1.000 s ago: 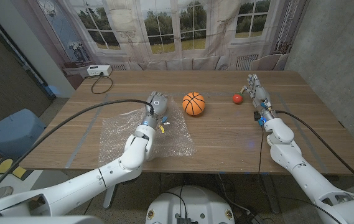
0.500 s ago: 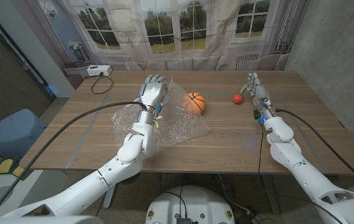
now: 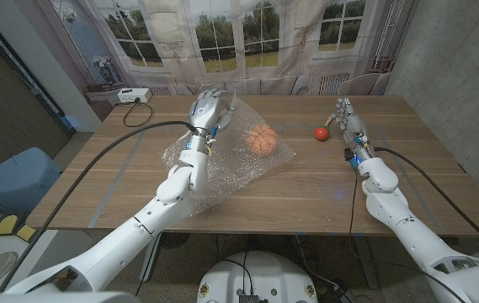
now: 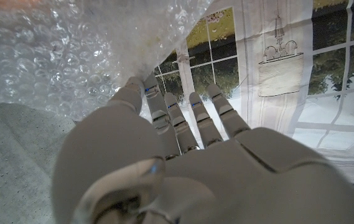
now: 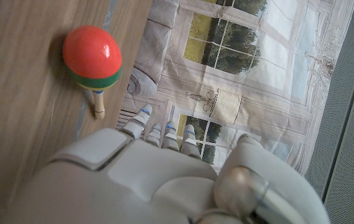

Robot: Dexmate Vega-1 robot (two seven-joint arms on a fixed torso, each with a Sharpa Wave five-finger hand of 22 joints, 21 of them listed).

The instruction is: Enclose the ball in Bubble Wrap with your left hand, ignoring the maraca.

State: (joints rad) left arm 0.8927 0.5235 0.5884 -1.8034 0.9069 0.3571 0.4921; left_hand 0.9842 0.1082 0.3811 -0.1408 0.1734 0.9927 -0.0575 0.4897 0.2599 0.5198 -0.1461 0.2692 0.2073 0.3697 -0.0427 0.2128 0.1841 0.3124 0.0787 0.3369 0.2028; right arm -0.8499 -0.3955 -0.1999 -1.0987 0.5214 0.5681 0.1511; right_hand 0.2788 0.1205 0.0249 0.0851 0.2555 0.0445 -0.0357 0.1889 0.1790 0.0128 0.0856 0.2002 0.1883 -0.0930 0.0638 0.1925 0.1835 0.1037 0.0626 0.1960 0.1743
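the left hand [image 3: 207, 109] grasps the clear bubble wrap sheet [image 3: 222, 164] by its raised edge, draping it over the orange basketball-patterned ball [image 3: 260, 140] at its four o'clock, likely to enclose it. the right hand [image 3: 348, 124] waits released, fingers straight, with the red-headed wooden maraca [image 3: 321, 133] at its eight o'clock.

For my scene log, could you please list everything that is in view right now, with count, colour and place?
Ball: one, orange, mid-table, seen through the bubble wrap draped over it.
Bubble wrap: one clear sheet, left of centre, far edge lifted off the table and drawn over the ball.
Maraca: one, red head with a green band and a wooden handle, far right part of the table, beside the right hand.
White box: one, with a cable, far left corner of the table.
Table: one, brown wood.
Left hand: one, white, raised above the table, holding the wrap's lifted edge.
Right hand: one, white, on the table's right side, holding nothing.
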